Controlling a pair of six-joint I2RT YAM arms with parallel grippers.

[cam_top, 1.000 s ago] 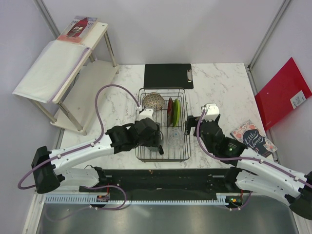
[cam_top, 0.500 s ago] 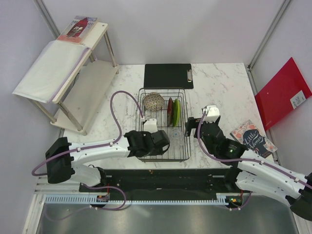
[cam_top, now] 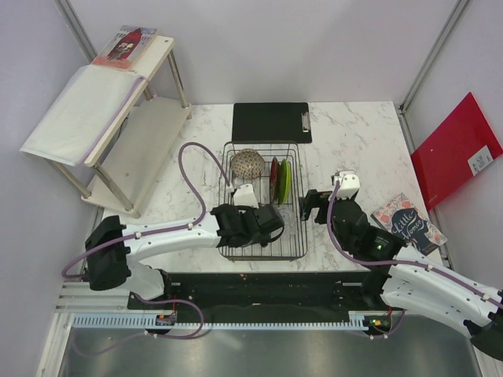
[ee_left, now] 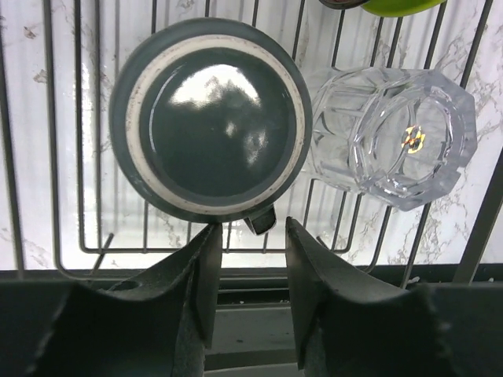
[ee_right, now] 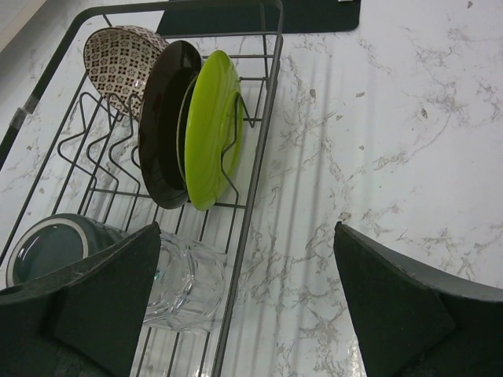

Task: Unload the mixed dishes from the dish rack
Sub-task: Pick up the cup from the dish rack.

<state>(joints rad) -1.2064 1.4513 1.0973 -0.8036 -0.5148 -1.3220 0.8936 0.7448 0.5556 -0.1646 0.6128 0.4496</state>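
The dish rack [cam_top: 300, 236] holds all the dishes. In the left wrist view the dark grey-green mug [ee_left: 211, 118] stands upside down, with the clear glass [ee_left: 393, 141] lying to its right. My left gripper [ee_left: 251, 236] is open, and the mug's handle [ee_left: 262, 221] sits just ahead of the gap between its fingertips. My right gripper [ee_right: 245, 236] is wide open and empty over the rack's right rim [ee_right: 259, 157]. The speckled bowl [ee_right: 126, 55], dark red plate [ee_right: 165, 118] and lime-green plate [ee_right: 212, 126] stand upright in the dividers, with the glass [ee_right: 185, 287] and mug [ee_right: 47, 243] nearer.
A black clipboard [cam_top: 271, 122] lies behind the rack. A book [cam_top: 407, 221] lies to the right of my right arm and a red folder [cam_top: 456, 149] leans at the far right. A white shelf stand [cam_top: 118, 118] is at the back left. Marble table [ee_right: 393, 118] lies right of the rack.
My left gripper has moved right along the rack's front to the mug, and its arm has swung round. My right gripper has barely moved.
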